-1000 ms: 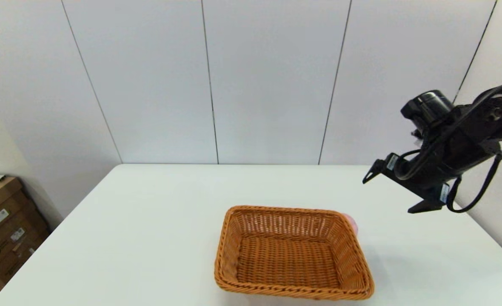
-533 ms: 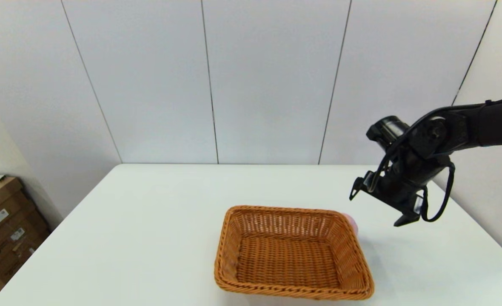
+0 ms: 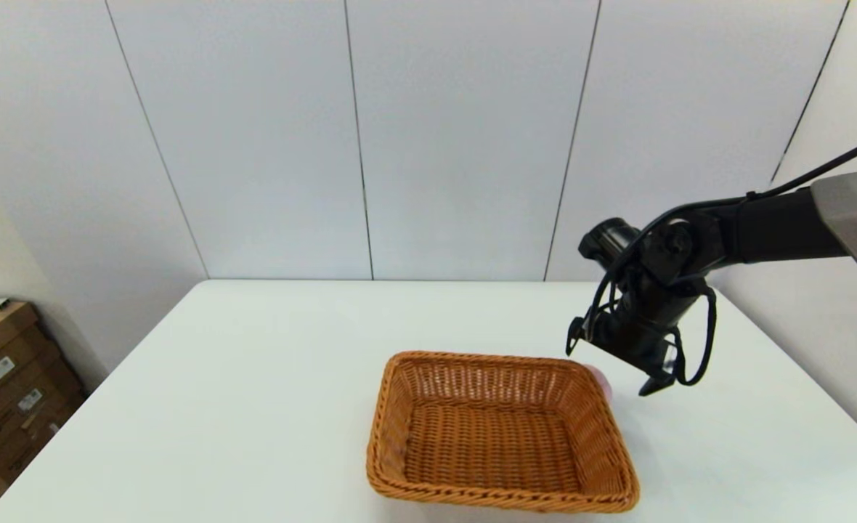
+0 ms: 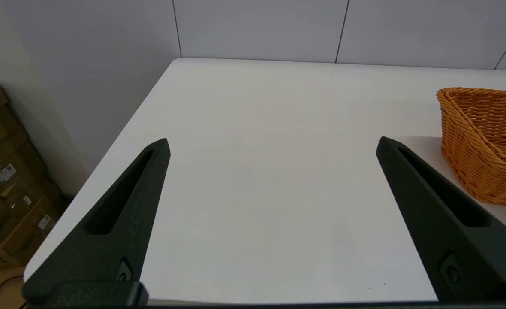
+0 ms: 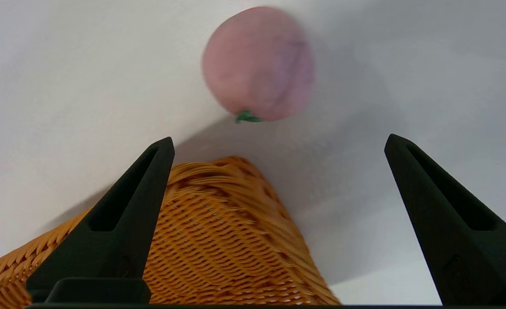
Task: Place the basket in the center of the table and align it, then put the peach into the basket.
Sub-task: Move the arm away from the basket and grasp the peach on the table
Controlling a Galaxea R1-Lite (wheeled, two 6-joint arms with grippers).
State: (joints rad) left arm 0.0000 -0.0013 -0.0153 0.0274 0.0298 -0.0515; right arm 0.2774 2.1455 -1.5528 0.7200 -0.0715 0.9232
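One second is enough for the right gripper (image 3: pixel 612 367) to swing from the right edge of the head view down and leftward, fingers spread and empty, above the small pink toy peach (image 3: pixel 601 380). That peach sits on the white table (image 3: pixel 254 378), just beside the far right corner of the orange-brown woven wicker basket (image 3: pixel 499 428), which lies roughly central. Judging by this, the pick is about to begin. Off at the table's left, the left gripper (image 4: pixel 272 148) rests spread too.

The right end effector (image 3: pixel 612 365) has swung leftward and down toward the peach (image 3: pixel 601 379).
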